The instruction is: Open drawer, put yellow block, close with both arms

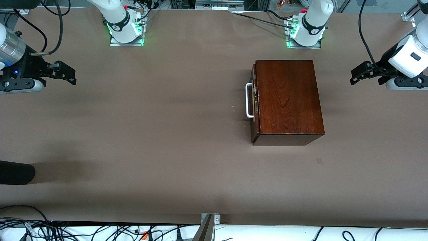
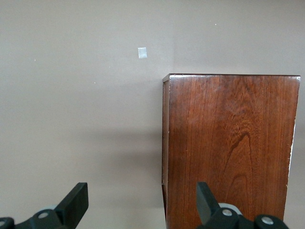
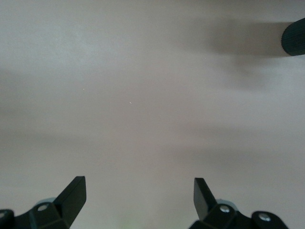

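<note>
A dark wooden box [image 1: 287,100] sits on the brown table [image 1: 150,134], toward the left arm's end, its drawer [image 1: 254,100] pushed in and the white bar handle [image 1: 249,100] facing the right arm's end. No yellow block shows in any view.

The left pincer [image 1: 366,73] hangs over bare table at the left arm's end, level with the box's upper part and well apart from it. Its two black fingers [image 2: 76,200] stand wide apart with nothing between them. In the left wrist view the box fills the space beside and under one finger, its polished top grain plain to see, and a small pale square mark [image 2: 142,52] lies on the table near the box's corner.

The right pincer [image 1: 63,72] hangs over bare table at the right arm's end, far from the box. Its fingers [image 3: 74,193] are spread as wide as they go and grip nothing; only table shows between them in the right wrist view.

A dark rounded object [image 1: 16,172] juts in from the edge of the front view at the right arm's end, nearer the camera than the right pincer, casting a shadow across the table. The same object [image 3: 293,38] shows at a corner of the right wrist view. Both arm bases [image 1: 125,28] glow green along the table's upper edge.
</note>
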